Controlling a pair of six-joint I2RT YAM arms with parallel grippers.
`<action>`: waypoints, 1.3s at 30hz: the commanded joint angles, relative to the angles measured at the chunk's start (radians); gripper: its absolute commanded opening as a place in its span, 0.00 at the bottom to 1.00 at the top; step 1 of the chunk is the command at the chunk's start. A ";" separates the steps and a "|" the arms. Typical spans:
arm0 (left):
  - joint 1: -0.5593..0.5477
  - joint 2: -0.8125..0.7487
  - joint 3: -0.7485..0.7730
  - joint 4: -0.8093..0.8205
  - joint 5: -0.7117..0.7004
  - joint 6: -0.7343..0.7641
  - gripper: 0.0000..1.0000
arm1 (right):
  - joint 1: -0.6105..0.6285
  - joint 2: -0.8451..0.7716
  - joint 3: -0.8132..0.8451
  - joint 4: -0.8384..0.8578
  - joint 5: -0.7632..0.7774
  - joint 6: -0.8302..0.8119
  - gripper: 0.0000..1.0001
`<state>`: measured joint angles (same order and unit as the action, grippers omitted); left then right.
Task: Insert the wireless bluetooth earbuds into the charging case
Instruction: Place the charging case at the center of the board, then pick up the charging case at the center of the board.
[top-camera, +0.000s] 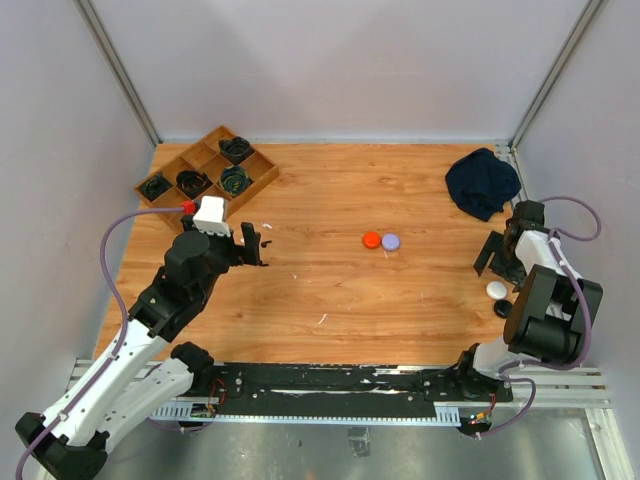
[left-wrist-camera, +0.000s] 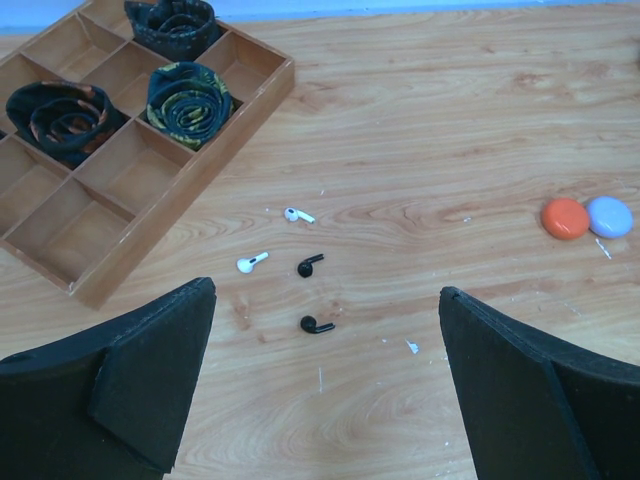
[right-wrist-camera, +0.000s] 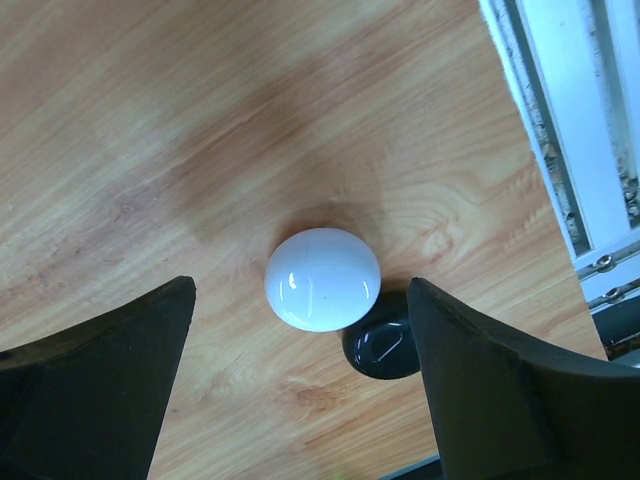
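While the left tool (left-wrist-camera: 327, 292) hangs spread wide over the tabletop (left-wrist-camera: 450, 120), pinching nothing, four earbuds lie loose mid-frame in its wrist view, just above the gap between its two fingers. Count: two white, two black. Upper white earbud (left-wrist-camera: 298, 214): long axis near level, stem toward frame right. Lower white earbud (left-wrist-camera: 252, 262): stem slanting to upper right. Upper black earbud (left-wrist-camera: 310, 265), just right of that one: same slant, stem to upper right. Lower black earbud (left-wrist-camera: 316, 326), nearest the fingers: near level, stem to the right. Round cases: four, in two pairs. Orange case (left-wrist-camera: 565, 218) and lavender case (left-wrist-camera: 609, 216) side by side at the right edge of that view, well apart from the earbuds. Right tool (right-wrist-camera: 300, 285) likewise spread, a finger on either side of the white case (right-wrist-camera: 322, 278), clear of both. Black case (right-wrist-camera: 385, 345) just beside it at lower right. One wooden tray (left-wrist-camera: 190, 195), upper left.
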<state>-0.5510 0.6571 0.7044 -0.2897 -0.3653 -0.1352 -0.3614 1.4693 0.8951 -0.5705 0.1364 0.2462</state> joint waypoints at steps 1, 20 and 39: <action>0.010 -0.013 -0.014 0.024 -0.014 0.002 0.99 | -0.014 0.047 0.003 -0.028 -0.041 0.000 0.86; 0.011 -0.019 -0.014 0.027 -0.003 0.002 0.99 | 0.016 0.078 -0.043 -0.038 -0.127 0.000 0.66; 0.021 -0.016 -0.016 0.030 0.011 -0.002 0.99 | 0.266 0.041 0.006 -0.069 -0.116 0.047 0.50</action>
<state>-0.5434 0.6441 0.6987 -0.2890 -0.3595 -0.1356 -0.1894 1.5406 0.8673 -0.5903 0.0109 0.2493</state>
